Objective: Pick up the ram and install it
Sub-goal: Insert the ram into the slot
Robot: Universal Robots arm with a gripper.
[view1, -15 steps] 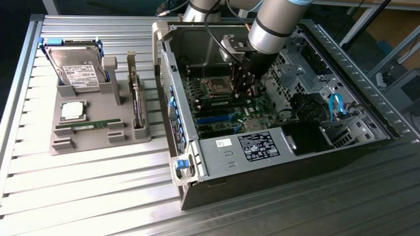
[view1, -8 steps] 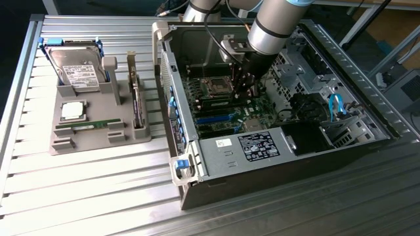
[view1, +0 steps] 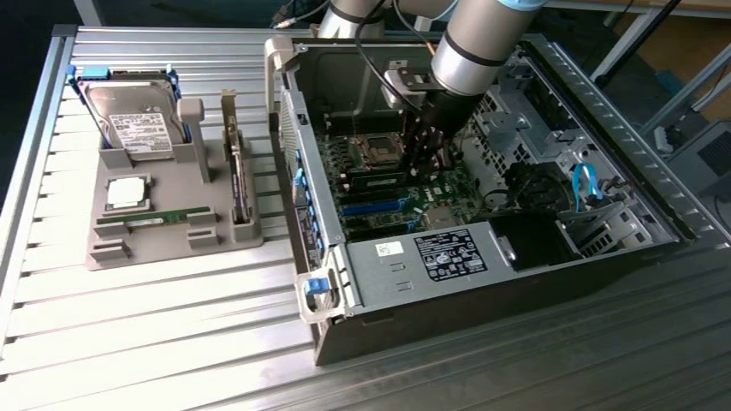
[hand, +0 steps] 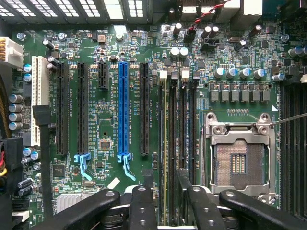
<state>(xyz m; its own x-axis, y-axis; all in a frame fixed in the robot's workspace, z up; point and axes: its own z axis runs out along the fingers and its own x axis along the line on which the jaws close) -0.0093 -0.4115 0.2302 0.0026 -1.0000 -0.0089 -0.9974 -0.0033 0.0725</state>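
Counter (view1: 137, 325): ribbed metal surface carrying an open computer case and a grey parts tray.
Computer case (view1: 480, 282): lies on its side with the panel off, on the exterior view's right.
Arm (view1: 485, 43): reaches down into the case from above.
Parts tray (view1: 171, 248): sits just beside the case, on the exterior view's left.
Motherboard (hand: 100, 120): green board on the case floor, with rows of long black slots and one blue slot (hand: 123, 110).
Hard drive (view1: 137, 120): silver box with a white label, propped at the far end of the tray.
Processor socket (hand: 237, 158): empty, metal frame around it, just beside the memory slots.
End effector (hand: 165, 177): low over the memory slots inside the case (view1: 425, 167). Its black fingers (hand: 144, 201) are spread, one on each side of a slot.
The ram (hand: 165, 124): seen edge-on as a thin strip standing in a memory slot near the socket. It runs straight between the two spread fingers, with a narrow gap on either side and no finger touching it. In the exterior view it shows as a green stick (view1: 375, 180) on the board, just beside the fingers.
Processor chip (view1: 126, 193): square and silver, flat in the tray, well apart from the end effector.
Second green stick (view1: 154, 218): lies in a tray groove below the chip.
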